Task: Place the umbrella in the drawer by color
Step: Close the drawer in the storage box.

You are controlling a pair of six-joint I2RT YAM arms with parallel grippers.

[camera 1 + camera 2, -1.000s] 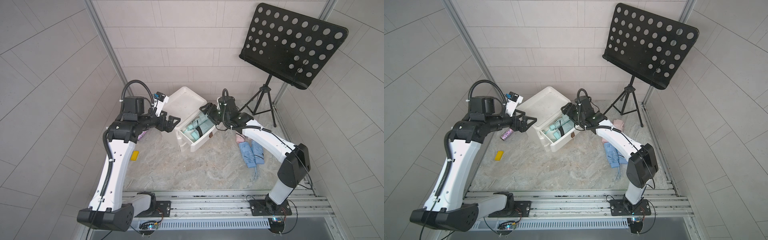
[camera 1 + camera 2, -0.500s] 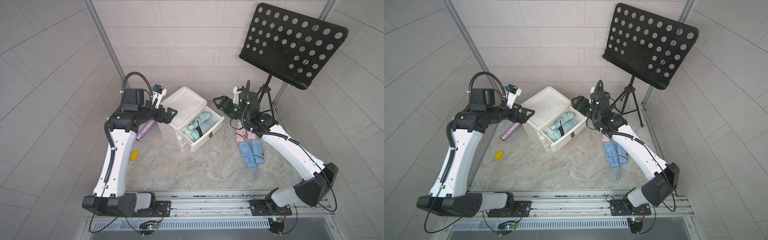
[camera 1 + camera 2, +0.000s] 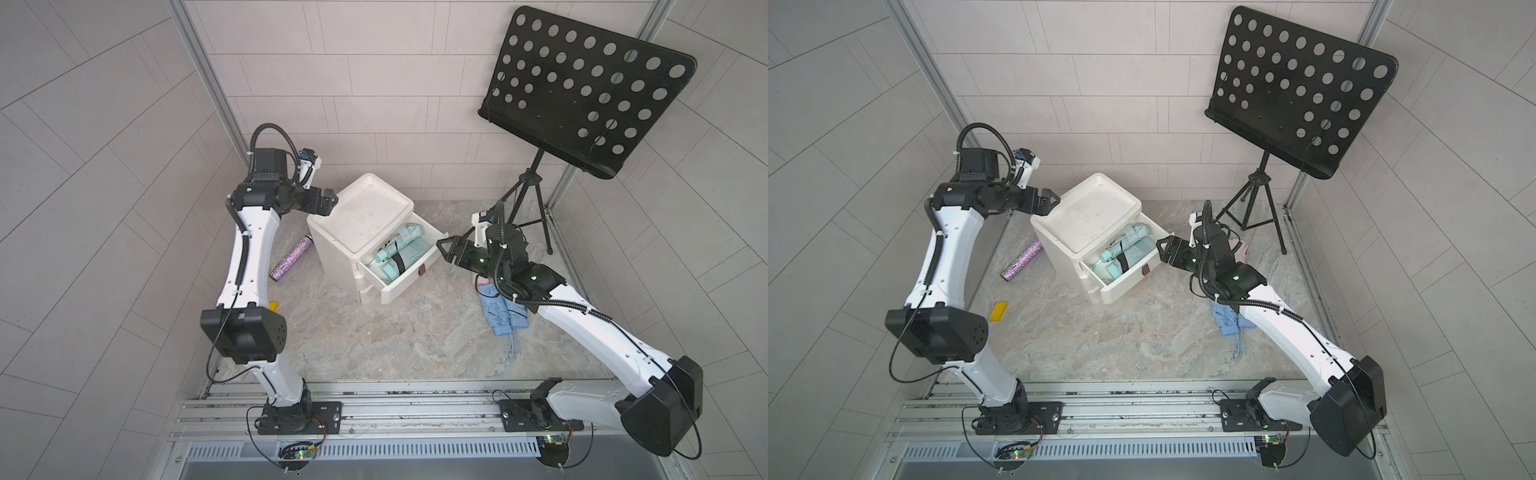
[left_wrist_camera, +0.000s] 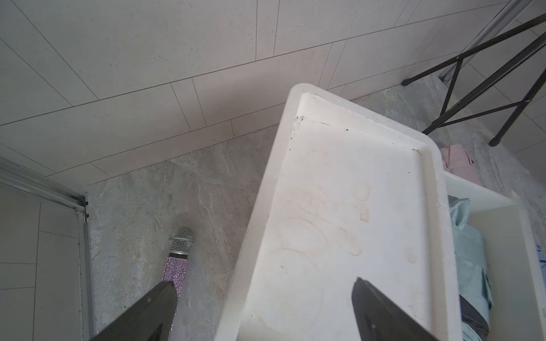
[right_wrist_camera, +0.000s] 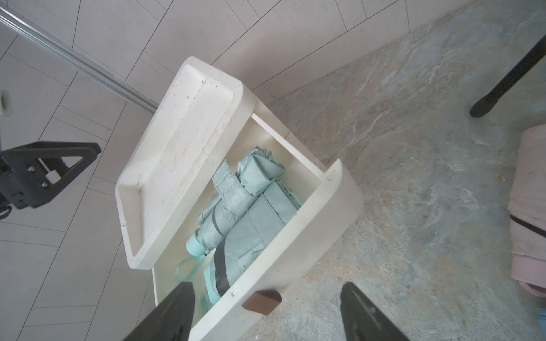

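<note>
Umbrellas count six: two mint umbrellas (image 3: pixel 411 247) in the one open drawer (image 3: pixel 403 282), two blue umbrellas (image 3: pixel 505 311) and two pink umbrellas (image 5: pixel 529 206) on the floor. Both claws gape wide, empty. In a top view the mint pair lies just beside the right claw (image 3: pixel 441 245) at its 9 o'clock, and at 4 o'clock from the left claw (image 3: pixel 330 202). A second ago the right claw hung over the drawer; now it sits outside.

- Right gripper (image 5: pixel 267 288): jaws spread, nothing between them.
- Drawer (image 5: pixel 325 212), 12 o'clock of gripper: pulled out, two mint umbrellas (image 5: pixel 233 192) inside.
- Pink umbrella (image 5: pixel 529 206), 3 o'clock, on floor.
</note>
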